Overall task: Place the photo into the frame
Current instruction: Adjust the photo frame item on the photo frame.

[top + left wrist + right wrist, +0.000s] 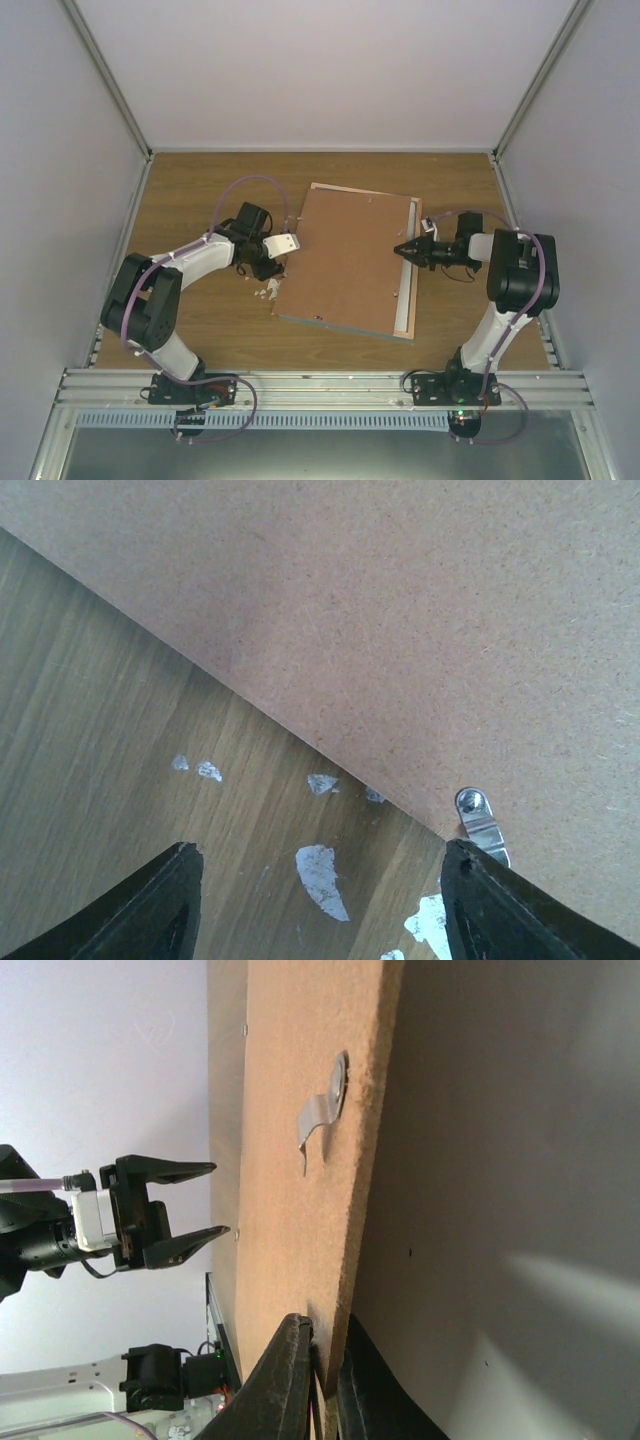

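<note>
The frame [330,322] lies face down mid-table, and a teal strip along its near edge shows, as do its light wooden right and far edges. The brown backing board [345,260] covers it. My right gripper [402,250] is shut on the board's right edge [375,1160], one finger above it and one below [325,1322]. A pale strip [405,285] shows along that right side. My left gripper [272,268] hangs open over the table just off the board's left edge [320,848], holding nothing. It also appears across the board in the right wrist view [222,1198]. The photo is hidden.
A metal turn clip [478,822] sits on the board beside the left gripper's right finger, and another clip [322,1115] is near the right edge. White flecks [322,880] dot the wooden table [200,330]. Grey walls enclose the table.
</note>
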`<state>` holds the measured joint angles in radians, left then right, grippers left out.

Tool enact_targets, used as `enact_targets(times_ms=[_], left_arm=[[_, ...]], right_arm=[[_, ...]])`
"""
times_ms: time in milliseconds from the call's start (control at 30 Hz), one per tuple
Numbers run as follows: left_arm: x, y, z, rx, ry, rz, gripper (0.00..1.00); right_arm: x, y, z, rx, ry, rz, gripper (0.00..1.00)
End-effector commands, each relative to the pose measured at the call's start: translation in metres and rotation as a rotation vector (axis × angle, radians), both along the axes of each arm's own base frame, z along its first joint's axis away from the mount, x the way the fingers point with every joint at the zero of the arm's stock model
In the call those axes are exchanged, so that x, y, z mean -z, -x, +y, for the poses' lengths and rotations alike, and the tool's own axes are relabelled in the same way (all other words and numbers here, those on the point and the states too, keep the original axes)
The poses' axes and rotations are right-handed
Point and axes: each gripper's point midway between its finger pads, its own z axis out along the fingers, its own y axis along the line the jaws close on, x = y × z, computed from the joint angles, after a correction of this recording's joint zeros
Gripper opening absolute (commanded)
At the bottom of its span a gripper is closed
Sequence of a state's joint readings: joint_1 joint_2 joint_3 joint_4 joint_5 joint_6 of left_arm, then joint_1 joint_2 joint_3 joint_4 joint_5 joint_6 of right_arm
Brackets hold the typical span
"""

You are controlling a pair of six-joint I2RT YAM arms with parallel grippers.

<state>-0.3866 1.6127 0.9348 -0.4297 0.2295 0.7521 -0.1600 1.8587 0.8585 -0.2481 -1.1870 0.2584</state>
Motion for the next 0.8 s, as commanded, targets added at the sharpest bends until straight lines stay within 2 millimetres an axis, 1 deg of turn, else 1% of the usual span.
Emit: enact_targets(times_ms=[0, 133, 233, 367, 433, 500, 567, 667, 767], left_arm=[[-0.003, -0.005, -0.012, 0.037, 0.007, -0.027, 0.66], [0.004, 0.002, -0.015, 0.05, -0.003, -0.007, 0.65], [0.007, 0.012, -0.021, 0.079, -0.01, 0.011, 0.64], [0.005, 0.02, -0.027, 0.111, -0.002, 0.02, 0.64], [-0.001, 0.02, -0.031, 0.118, 0.025, 0.029, 0.64], [-0.01, 0.015, -0.034, 0.108, 0.061, 0.03, 0.64], [-0.022, 0.003, -0.035, 0.081, 0.094, 0.019, 0.64], [-0.034, -0.017, -0.033, 0.032, 0.149, 0.02, 0.64], [-0.039, -0.029, -0.031, 0.002, 0.176, 0.024, 0.64]], right_arm=[[0.007, -0.01, -0.012, 0.012, 0.123, -0.088, 0.01], [0.008, -0.01, -0.012, 0.014, 0.123, -0.088, 0.01], [0.007, -0.01, -0.012, 0.013, 0.122, -0.091, 0.01], [0.008, -0.011, -0.012, 0.013, 0.124, -0.089, 0.01], [0.008, -0.011, -0.012, 0.013, 0.124, -0.09, 0.01], [0.007, -0.011, -0.012, 0.012, 0.124, -0.091, 0.01], [0.003, -0.01, -0.012, 0.01, 0.121, -0.097, 0.01], [-0.009, -0.012, -0.012, 0.007, 0.114, -0.114, 0.01], [-0.021, -0.011, -0.014, 0.011, 0.095, -0.129, 0.01]])
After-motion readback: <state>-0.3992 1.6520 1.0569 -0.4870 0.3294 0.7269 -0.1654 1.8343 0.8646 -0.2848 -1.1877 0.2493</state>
